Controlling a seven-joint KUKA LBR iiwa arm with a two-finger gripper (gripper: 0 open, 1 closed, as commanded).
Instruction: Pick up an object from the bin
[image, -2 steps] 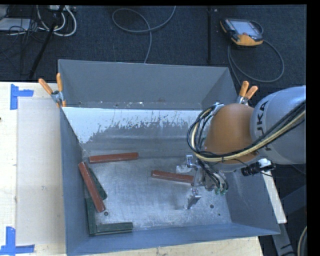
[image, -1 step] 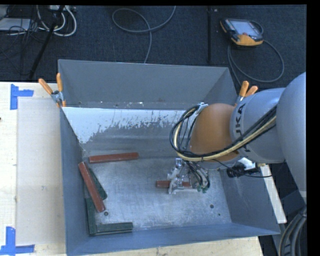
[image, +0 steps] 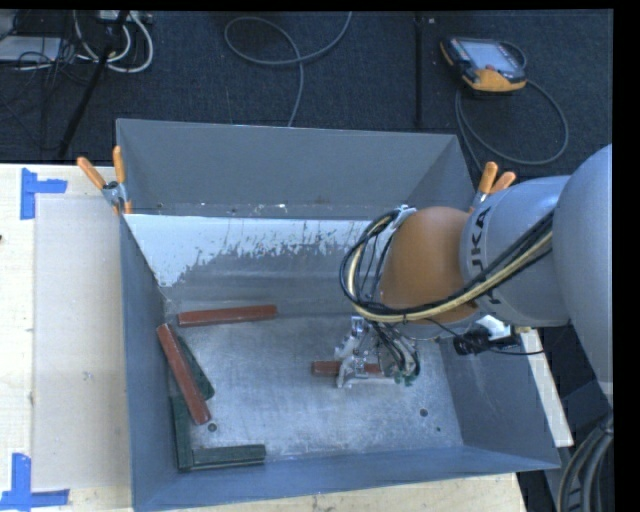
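At the right-centre of the bin (image: 300, 180) floor, the gripper (image: 358, 368) stood low over a short reddish-brown bar (image: 324, 368) lying flat, its left end projecting clear. Whether the gripper was open, closed or gripping could not be determined.

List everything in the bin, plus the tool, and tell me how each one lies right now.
tool: low in the bin, right of centre, over the short brown bar.
short brown bar: flat, right end under the tool.
long brown bar: flat at the back wall's foot, untouched.
slanted brown bar: along the left wall, partly over the green piece.
dark green L-shaped piece: flat, near left corner.
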